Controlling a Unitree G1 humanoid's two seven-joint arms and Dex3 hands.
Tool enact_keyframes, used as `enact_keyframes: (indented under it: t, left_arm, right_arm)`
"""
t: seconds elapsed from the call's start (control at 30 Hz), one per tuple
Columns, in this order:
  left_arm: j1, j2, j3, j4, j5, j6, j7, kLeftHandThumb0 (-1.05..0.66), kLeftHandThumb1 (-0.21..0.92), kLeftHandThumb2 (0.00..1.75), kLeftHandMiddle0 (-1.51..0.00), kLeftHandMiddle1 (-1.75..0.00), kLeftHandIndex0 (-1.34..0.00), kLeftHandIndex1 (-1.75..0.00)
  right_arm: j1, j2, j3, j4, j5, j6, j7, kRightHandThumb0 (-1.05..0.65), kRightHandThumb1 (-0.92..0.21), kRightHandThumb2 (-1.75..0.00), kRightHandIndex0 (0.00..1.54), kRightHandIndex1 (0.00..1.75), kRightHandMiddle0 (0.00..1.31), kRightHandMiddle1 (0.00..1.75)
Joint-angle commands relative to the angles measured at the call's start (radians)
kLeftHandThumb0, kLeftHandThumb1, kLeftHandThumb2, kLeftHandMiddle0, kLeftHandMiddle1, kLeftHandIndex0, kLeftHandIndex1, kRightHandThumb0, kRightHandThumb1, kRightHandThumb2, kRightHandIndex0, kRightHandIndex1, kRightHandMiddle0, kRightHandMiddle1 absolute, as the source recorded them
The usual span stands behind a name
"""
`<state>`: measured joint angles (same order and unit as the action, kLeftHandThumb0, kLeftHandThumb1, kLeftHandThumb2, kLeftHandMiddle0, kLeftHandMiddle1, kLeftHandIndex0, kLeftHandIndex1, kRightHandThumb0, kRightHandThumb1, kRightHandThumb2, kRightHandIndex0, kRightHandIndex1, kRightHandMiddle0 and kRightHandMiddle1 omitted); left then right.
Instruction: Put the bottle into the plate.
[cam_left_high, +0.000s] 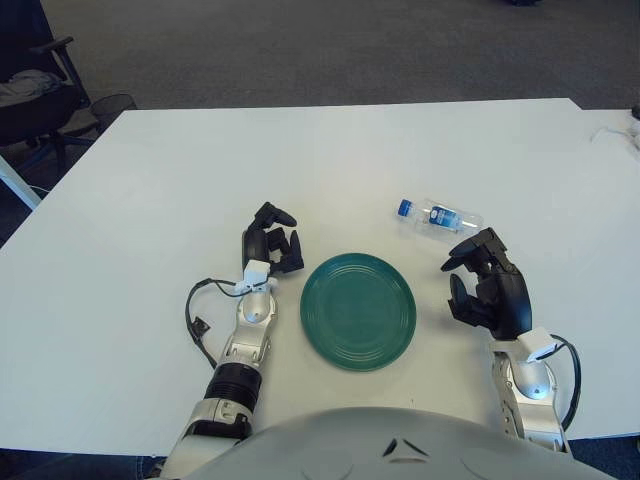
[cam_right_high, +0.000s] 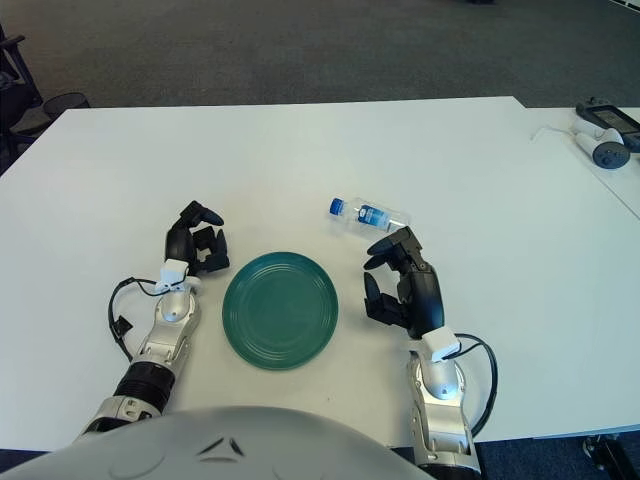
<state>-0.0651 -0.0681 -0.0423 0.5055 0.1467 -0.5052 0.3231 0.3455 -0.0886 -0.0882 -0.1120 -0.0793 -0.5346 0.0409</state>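
Reaching comes first: small clear plastic bottle with blue cap (cam_left_high: 440, 216) lies on its side on white surface (cam_left_high: 150, 200), at 1 o'clock from round green plate (cam_left_high: 358, 310), apart from it. Right hand (cam_left_high: 487, 285), fingers curled and empty, should close across its middle. Left hand (cam_left_high: 272, 245) shows at plate's 10 o'clock, curled, holding nothing.

You are looking at an office or a lab-style workroom. The floor is covered wall to wall in dark grey short-pile carpet (cam_left_high: 330, 45), the commercial kind. Your work surface is a large plain white rectangular table (cam_left_high: 150, 180), like a meeting table. At the far left stands a black wheeled office chair (cam_left_high: 40, 85) with armrests and something grey lying on its seat. On a neighbouring white surface at the far right, you can see white and dark handheld controllers (cam_right_high: 603, 135) with a thin white cable beside them.
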Motion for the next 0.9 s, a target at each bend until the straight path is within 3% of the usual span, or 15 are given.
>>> enact_keyframes:
  t: [0.0, 0.03, 0.13, 0.23, 0.53, 0.7, 0.87]
  left_arm:
    - [0.104, -0.003, -0.008, 0.161, 0.028, 0.035, 0.016, -0.52, 0.18, 1.49, -1.27, -1.75, -0.72, -1.75]
    - [0.103, -0.003, -0.008, 0.162, 0.029, 0.034, 0.017, -0.52, 0.18, 1.48, -1.27, -1.75, -0.72, -1.75]
    - [0.1, -0.003, -0.01, 0.164, 0.033, 0.033, 0.024, -0.52, 0.18, 1.48, -1.27, -1.75, -0.72, -1.75]
    - [0.1, -0.001, -0.011, 0.166, 0.025, 0.024, 0.008, -0.52, 0.19, 1.47, -1.27, -1.75, -0.71, -1.75]
    - [0.089, -0.004, -0.006, 0.183, 0.019, 0.014, 0.006, -0.51, 0.21, 1.44, -1.26, -1.75, -0.69, -1.75]
    - [0.088, -0.006, -0.005, 0.183, 0.015, 0.021, 0.003, -0.5, 0.22, 1.44, -1.26, -1.75, -0.69, -1.75]
    - [0.084, -0.01, -0.003, 0.186, 0.014, 0.018, 0.01, -0.5, 0.22, 1.43, -1.26, -1.75, -0.68, -1.75]
  right_arm:
    - [-0.158, -0.089, -0.185, -0.133, -0.232, -0.048, -0.165, -0.56, -0.65, -0.66, 0.21, 0.85, 0.09, 1.19]
    - [-0.16, -0.088, -0.186, -0.133, -0.243, -0.049, -0.17, -0.66, -0.68, -0.57, 0.21, 0.64, 0.05, 1.08]
    - [-0.175, -0.081, -0.177, -0.145, -0.342, -0.048, -0.221, -0.8, -0.74, -0.39, 0.19, 0.29, 0.02, 0.86]
    - [-0.193, -0.078, -0.172, -0.146, -0.423, -0.04, -0.283, -0.88, -0.8, -0.28, 0.17, 0.12, 0.0, 0.7]
    - [-0.263, -0.103, -0.187, -0.094, -0.5, -0.047, -0.424, -1.0, -0.91, -0.16, 0.08, 0.01, 0.0, 0.38]
    - [-0.317, -0.126, -0.195, -0.058, -0.535, -0.068, -0.497, -1.0, -0.92, -0.21, 0.08, 0.0, 0.0, 0.34]
    - [-0.341, -0.159, -0.187, -0.067, -0.56, -0.053, -0.505, -0.98, -0.92, -0.23, 0.1, 0.01, 0.0, 0.43]
